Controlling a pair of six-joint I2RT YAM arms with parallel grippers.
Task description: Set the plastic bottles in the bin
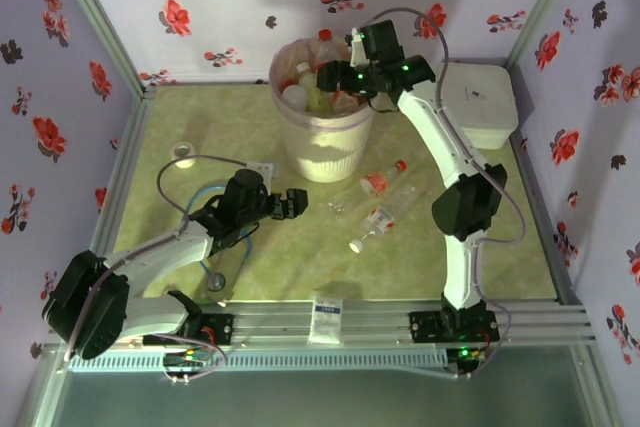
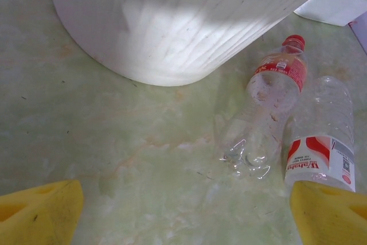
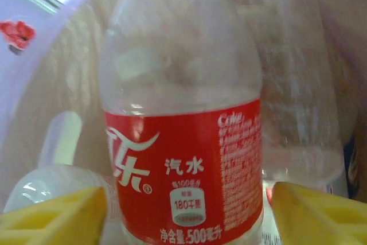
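Floral-papered walls (image 1: 180,7) on three sides; pale green marbled bench (image 1: 200,127) underneath.

1. Bin (image 1: 322,137): round, cream, ribbed, lined with a pinkish bag, upright toward the far side of the bench. It contains several plastic bottles (image 1: 298,87), with red and white caps showing near the rim. The count is not legible.

2. Right hand (image 1: 335,75): directly over the bin mouth. Its yellow fingers (image 3: 57,213) stand spread.

3. Red-labelled bottle (image 3: 183,142): upright between those fingers, inside the bin against the liner. A gap shows on one side, so it is judged not pinched.

4. Left hand (image 1: 290,202): low over the bench on the near side of the bin, spread wide, nothing between its fingers.

5. Red-capped bottle (image 1: 375,185): clear, on its side on the bench, near side of the bin, cap toward the white box.

6. White-capped bottle (image 1: 380,219): clear with a red label, on its side just beside item 5, slightly farther from the bin.

7. Not task items: a white lidded box (image 1: 480,102) beside the bin, and a blue-and-white packet (image 1: 327,315) well apart from it at the near rail.

Status (judgement): the larger share is already binned. Items 5 and 6 are left to collect and both lie ahead of the left hand.
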